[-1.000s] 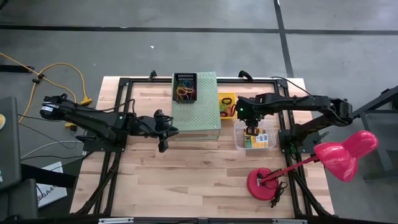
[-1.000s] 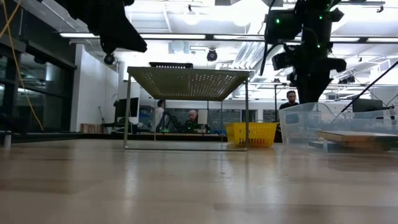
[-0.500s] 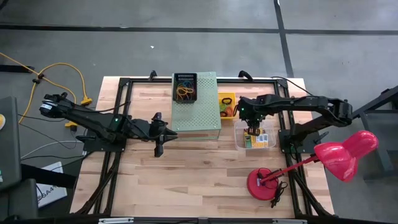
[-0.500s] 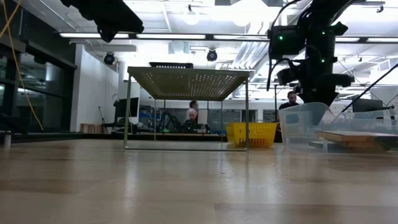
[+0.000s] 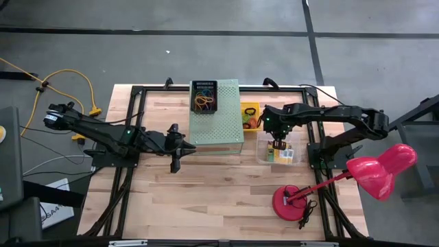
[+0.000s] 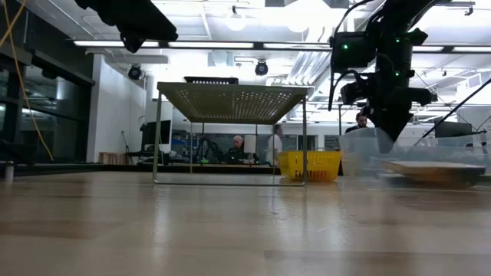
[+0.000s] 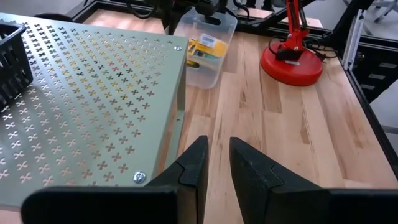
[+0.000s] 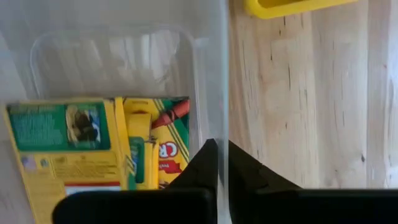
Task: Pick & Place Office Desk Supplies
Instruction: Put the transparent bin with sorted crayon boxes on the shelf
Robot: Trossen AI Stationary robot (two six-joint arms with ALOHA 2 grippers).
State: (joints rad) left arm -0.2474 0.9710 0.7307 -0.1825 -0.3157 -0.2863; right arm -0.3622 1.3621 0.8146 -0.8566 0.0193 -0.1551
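Observation:
A clear plastic bin (image 5: 296, 145) stands at the table's right and holds two yellow-and-green crayon boxes (image 8: 62, 143) lying flat on its floor. My right gripper (image 5: 276, 143) points down at the bin's far side, shut on its wall. Coloured elastic bands lie in a black basket (image 5: 204, 96) on top of the pale-green perforated box (image 5: 219, 123). Beside that box's near left corner my left gripper (image 7: 217, 168) hovers over bare wood. A narrow gap shows between its fingers, with nothing in it. My right gripper pinches the bin's far wall (image 8: 225, 93) at the rim, one finger inside the bin beside the crayon boxes and one outside over the wood. The fingers come from above, pointing down. In the low view the bin (image 6: 414, 157) looks to be on the tabletop.
A yellow basket (image 5: 250, 115) with bands stands just left of and beyond the bin. A pink desk lamp has its red base (image 5: 291, 201) near the table's near right corner and its head (image 5: 381, 168) over the right edge. Bare wood fills the table's middle and near side.
My right gripper has sunk into the bin at its far side and shut on the wall. The bin has shifted a little with the closing.

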